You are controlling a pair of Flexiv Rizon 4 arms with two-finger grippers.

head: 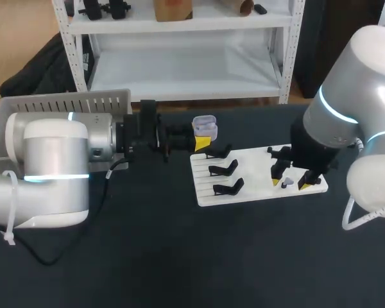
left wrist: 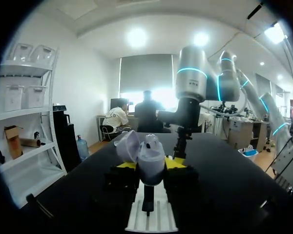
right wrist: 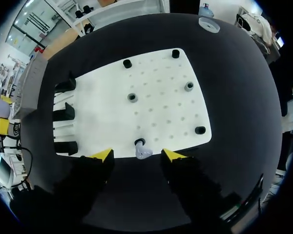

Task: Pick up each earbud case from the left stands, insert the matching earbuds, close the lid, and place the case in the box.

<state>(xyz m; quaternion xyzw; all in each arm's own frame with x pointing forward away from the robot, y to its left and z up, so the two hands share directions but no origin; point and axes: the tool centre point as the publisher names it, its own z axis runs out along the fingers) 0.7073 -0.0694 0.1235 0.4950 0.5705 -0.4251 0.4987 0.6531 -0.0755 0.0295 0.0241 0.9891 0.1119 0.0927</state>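
Lavender case [left wrist: 147, 152], lid open, clamped in left pincer [left wrist: 149, 165], base visible between fingers [left wrist: 127, 165]; right pincer [right wrist: 138, 155], tips apart, flanks pale earbud [right wrist: 143, 153] at near edge of white board [right wrist: 161, 97].

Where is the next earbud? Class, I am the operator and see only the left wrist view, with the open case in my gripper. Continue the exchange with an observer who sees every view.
Observer: An earbud sits at the edge of the white board, between the right gripper's fingers.
Operator: Is it gripped?
Observer: No. The fingers stand apart on either side of it, touching nothing.
Operator: Besides the earbud case in my left gripper, are there cases on the stands?
Observer: None. All three black stands on the board are empty.
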